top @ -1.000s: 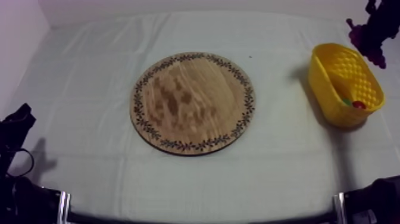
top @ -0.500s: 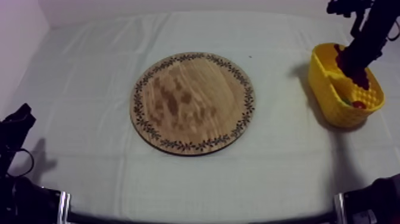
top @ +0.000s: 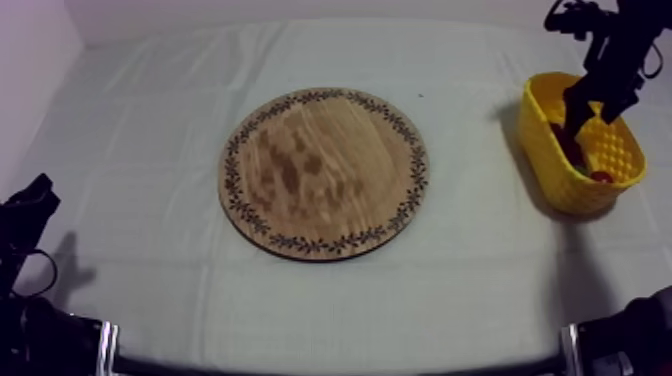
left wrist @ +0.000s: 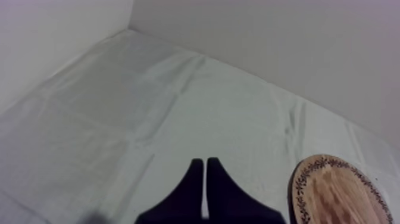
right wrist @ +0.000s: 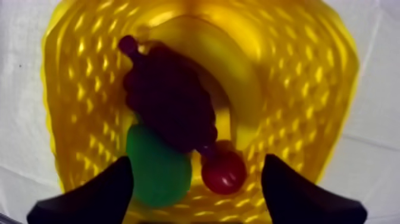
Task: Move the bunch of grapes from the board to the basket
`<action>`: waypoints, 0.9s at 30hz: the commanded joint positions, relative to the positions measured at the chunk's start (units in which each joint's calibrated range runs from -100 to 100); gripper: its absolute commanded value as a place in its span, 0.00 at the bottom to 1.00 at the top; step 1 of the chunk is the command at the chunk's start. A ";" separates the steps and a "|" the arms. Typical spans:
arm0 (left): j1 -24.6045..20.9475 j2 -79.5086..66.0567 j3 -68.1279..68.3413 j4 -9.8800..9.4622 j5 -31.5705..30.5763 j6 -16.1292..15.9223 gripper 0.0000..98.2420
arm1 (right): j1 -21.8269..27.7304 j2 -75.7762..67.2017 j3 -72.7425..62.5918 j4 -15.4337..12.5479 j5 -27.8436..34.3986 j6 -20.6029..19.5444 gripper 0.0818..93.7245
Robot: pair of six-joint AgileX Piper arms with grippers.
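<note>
The dark purple bunch of grapes [right wrist: 169, 101] lies inside the yellow basket [right wrist: 77, 77], on top of a green pear [right wrist: 156, 170], a small red fruit [right wrist: 223, 173] and a banana [right wrist: 229, 59]. My right gripper [right wrist: 196, 159] hangs open just above them, its fingers spread wide with nothing between. From above, the right gripper [top: 585, 100] is over the basket [top: 545, 150] at the table's right, with the grapes [top: 566, 140] dark inside it. The round wooden board [top: 325, 172] at the centre is bare. My left gripper [left wrist: 205, 164] rests shut at the lower left [top: 30, 200].
The small red fruit [top: 603, 176] shows at the basket's near end. The board's patterned rim [left wrist: 342, 193] lies beyond the left gripper. Grey-white cloth covers the table, and a wall runs along the far edge.
The right arm carried the grapes from above the table's far right down into the basket, let them go, and its fingers now stand open above them. The left arm is unchanged.
</note>
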 commanded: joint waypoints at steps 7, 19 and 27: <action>-0.01 0.03 0.04 0.01 0.03 0.01 0.00 | 0.68 -7.29 -2.30 -0.44 1.73 1.03 0.39; -0.01 0.03 0.04 0.01 0.03 0.01 0.00 | 0.03 -24.84 8.97 0.02 -2.83 0.62 0.13; -0.01 0.03 0.04 0.01 0.03 0.01 0.00 | -1.47 -40.78 24.53 1.00 -12.52 -4.89 0.01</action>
